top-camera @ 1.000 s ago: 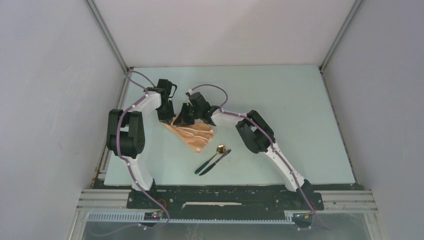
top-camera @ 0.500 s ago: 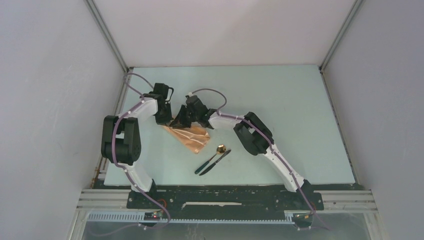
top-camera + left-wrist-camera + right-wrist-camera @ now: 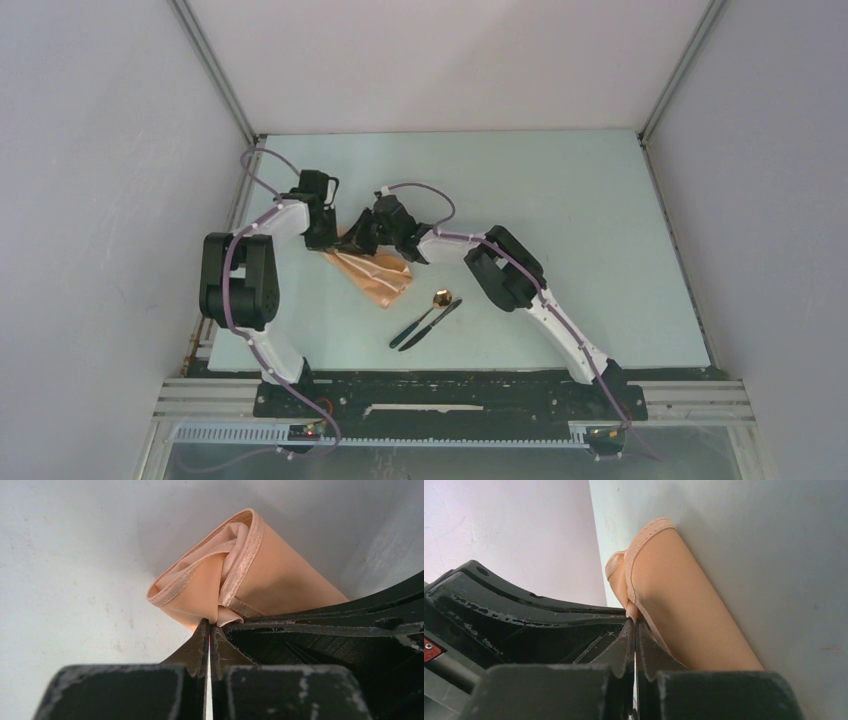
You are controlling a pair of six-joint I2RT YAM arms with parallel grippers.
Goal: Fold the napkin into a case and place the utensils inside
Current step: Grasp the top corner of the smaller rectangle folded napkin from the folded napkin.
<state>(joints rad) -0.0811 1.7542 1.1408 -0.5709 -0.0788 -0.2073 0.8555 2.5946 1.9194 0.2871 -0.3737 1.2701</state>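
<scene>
Top view, left-centre of tabletop (image 3: 560,220): napkin (image 3: 375,274) part-folded, rumpled. Left claw (image 3: 321,238) and right claw (image 3: 361,239) at its far edge. Folding step, case not formed. Spoon (image 3: 441,297) and knife (image 3: 436,321) lie apart on near side, untouched.
Left wrist: claw closed, pinching rolled hem corner.
Right wrist: claw closed on hem fold.
Next, likely: let go of edge. Arms crowd each other.

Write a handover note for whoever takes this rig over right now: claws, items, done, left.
Left claw: shut, pinching a hemmed fold of the napkin.
Right claw: shut on the napkin's edge close by.
Napkin: bunched, partly folded, on the table left of centre; no case yet.
Spoon and knife: side by side on the table, nearer the bases, apart from the cloth.
Left to do: finish the case, slide both utensils in.
</scene>
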